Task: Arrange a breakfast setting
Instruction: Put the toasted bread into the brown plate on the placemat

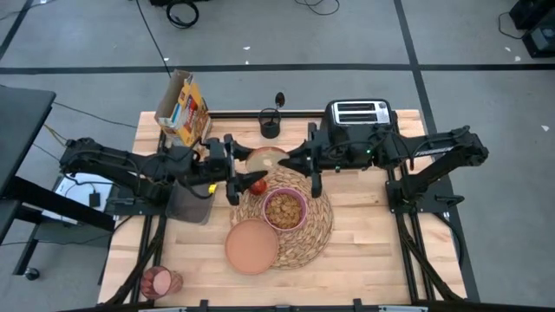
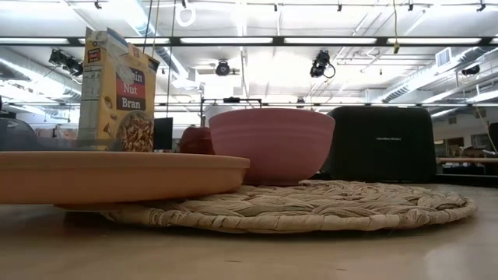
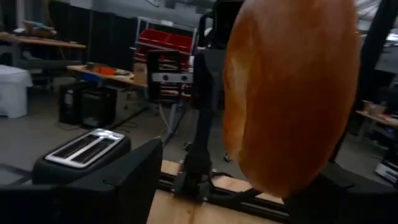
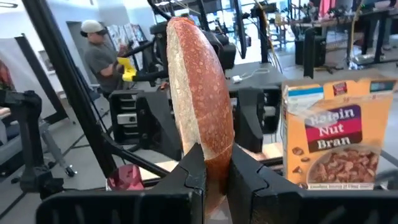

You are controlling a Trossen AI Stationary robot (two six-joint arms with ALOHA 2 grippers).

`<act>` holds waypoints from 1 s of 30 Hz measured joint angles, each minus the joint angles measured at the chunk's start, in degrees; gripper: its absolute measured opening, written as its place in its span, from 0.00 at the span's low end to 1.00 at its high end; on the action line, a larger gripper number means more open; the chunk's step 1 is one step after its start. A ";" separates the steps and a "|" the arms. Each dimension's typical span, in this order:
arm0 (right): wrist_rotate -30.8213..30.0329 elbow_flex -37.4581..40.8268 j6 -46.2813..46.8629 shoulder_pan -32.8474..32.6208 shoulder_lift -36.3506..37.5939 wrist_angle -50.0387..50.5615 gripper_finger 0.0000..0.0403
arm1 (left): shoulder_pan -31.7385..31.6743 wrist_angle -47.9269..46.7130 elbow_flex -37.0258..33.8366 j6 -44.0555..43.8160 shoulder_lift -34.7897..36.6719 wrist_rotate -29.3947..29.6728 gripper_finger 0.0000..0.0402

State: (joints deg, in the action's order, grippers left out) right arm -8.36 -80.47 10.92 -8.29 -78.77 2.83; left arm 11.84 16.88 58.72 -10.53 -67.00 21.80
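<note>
The wooden table (image 1: pixel 364 251) carries a large round woven straw placemat (image 1: pixel 314 227) near its middle; every place below is given from that mat. The black toaster (image 1: pixel 359 113) stands beyond the mat's far right edge, and the yellow-and-blue cereal box (image 1: pixel 183 108) stands beyond its far left edge, open at the top. The salmon-brown plate (image 1: pixel 252 245) lies on the mat's near left edge, partly overhanging onto the wood. The pink bowl (image 1: pixel 284 209) sits on the mat's middle and holds brown cereal. The toast slice (image 1: pixel 264 159) hangs in the air above the mat's far edge, on edge, between the two arms. The right gripper (image 4: pixel 216 171) reaches in from the toaster side, and its two fingers are closed tight on the slice's lower rim. The left gripper (image 1: pixel 232 170) comes in from the cereal-box side and is right at the slice; the broad face of the toast fills its wrist view, and its fingers are still well open, closing. The translucent pink cup (image 1: pixel 159 282) lies well off the mat's near left side, at the table's corner. The small red apple (image 1: pixel 258 185) rests on the mat's far left part, just under the left gripper.
</note>
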 joint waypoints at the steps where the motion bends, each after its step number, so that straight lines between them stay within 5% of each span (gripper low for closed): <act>1: -0.51 0.00 0.43 -0.07 -0.12 0.18 0.09 | 0.00 -0.21 0.00 -0.04 0.26 0.46 0.71; 15: -2.62 -0.02 1.13 -0.22 -0.91 -0.17 0.18 | -0.44 0.48 0.09 -2.26 1.86 0.39 0.13; 25: -0.05 -0.02 -0.42 -0.40 2.73 -0.68 0.62 | 0.88 -2.89 0.05 -4.36 2.82 0.73 0.13; 30: -1.53 -0.11 -2.58 -1.51 7.73 1.31 0.77 | 5.59 -12.18 0.06 -14.89 2.92 0.46 0.13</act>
State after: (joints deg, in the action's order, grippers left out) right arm -9.90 -80.58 8.35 -9.80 -71.04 4.14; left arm 17.43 4.70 58.78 -25.42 -64.08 22.25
